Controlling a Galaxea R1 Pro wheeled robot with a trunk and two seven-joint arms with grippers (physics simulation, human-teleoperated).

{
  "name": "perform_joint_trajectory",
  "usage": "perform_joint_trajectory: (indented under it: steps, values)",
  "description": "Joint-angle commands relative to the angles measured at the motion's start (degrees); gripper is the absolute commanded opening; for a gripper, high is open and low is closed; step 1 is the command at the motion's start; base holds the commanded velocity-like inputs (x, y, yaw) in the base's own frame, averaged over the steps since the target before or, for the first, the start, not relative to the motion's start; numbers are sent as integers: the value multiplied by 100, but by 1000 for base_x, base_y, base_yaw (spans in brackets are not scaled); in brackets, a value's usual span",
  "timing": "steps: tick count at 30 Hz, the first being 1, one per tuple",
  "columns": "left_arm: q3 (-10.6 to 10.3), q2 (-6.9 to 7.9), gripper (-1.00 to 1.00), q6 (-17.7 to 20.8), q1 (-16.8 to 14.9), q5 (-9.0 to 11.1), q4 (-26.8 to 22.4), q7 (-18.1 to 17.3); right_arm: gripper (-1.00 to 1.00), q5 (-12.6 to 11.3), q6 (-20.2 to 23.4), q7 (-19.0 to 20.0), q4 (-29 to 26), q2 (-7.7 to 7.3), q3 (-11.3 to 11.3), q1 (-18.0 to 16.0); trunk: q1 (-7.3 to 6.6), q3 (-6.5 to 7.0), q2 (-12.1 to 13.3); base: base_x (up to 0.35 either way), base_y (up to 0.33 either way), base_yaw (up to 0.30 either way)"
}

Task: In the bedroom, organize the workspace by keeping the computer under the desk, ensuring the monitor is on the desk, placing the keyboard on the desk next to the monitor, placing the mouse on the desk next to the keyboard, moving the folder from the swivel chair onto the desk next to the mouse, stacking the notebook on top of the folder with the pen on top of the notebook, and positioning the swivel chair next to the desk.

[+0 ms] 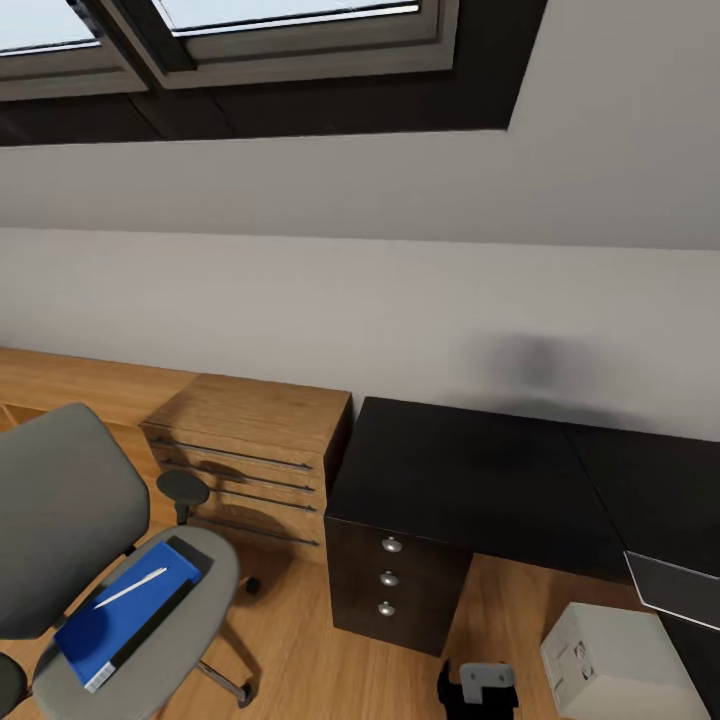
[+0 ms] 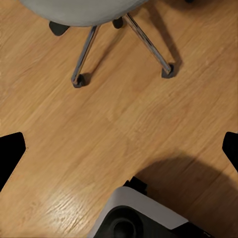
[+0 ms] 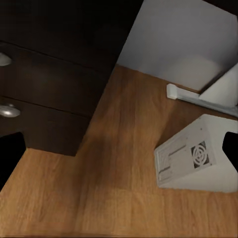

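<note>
You are facing the desk [image 1: 470, 480] from the front, with the swivel chair [image 1: 70, 520] at your left, apart from the desk. On its seat lies the folder [image 1: 125, 615], bright blue, and the pen [image 1: 130, 588] lies across it. A dark strip shows along the folder's edge — perhaps the notebook, but I cannot say for sure. The computer [image 1: 615, 660] stands on the floor [image 1: 290, 650] at the right, tilted, in front of the desk's open space and not yet under the top. The right wrist view shows the same grey case [image 3: 198, 158] beside the black drawers [image 3: 44, 99].

The left gripper [image 2: 119, 148] hangs over bare floor near the chair's chrome base [image 2: 124, 44]; its dark fingertips [image 2: 10, 151] stand far apart, so it is open and holds nothing. The right gripper [image 3: 119, 148] is the same: fingertips wide, nothing between them.

The desk top in view is bare but for a flat dark panel at the right, so I judge the task is at its beginning, and you are between two steps — the computer or the folder. For the computer, bring the right arm beside the case and push it in under the top. For the folder, turn left and reach over the seat, taking care of the pen, which may roll off.
</note>
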Motion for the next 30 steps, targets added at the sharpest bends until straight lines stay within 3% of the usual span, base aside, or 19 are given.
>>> perform_joint_trajectory:
  steps: [1,4,7,11,14,18,22,27,30]
  values:
    - [-32,4,100,-33,-10,39,-4,25,100,-60,-29,23,8,-1,46,-6,2,-9,-8,0,0,1]
    - [-34,-22,100,-33,-10,42,46,32,100,-62,-26,115,16,-5,43,-6,2,-9,-8,0,0,0]
    - [-28,-169,100,-35,-10,25,342,29,100,-55,-34,192,71,8,53,-6,2,-9,-8,0,0,0]
    - [-24,-248,100,-37,-10,20,499,28,100,-59,-39,230,85,1,49,-6,2,-9,-8,0,0,0]
    - [-3,-352,100,-43,-10,15,778,24,100,-62,-425,247,229,7,54,-6,2,-9,-8,0,0,60]
    - [12,-433,100,-58,-10,11,1031,-309,100,-62,-518,252,276,4,40,-6,2,-9,-8,0,0,247]
    - [47,-446,100,-60,-10,17,1311,-953,100,-66,-525,257,282,-5,30,-6,2,-11,-8,0,0,264]
    - [74,-469,100,-47,-10,42,1439,-1124,100,-70,-526,257,295,-85,32,-6,2,-20,-8,0,0,267]
    - [78,-511,100,-43,-10,57,1782,-1177,100,-133,-526,257,347,-118,29,-6,2,-27,-8,0,0,268]
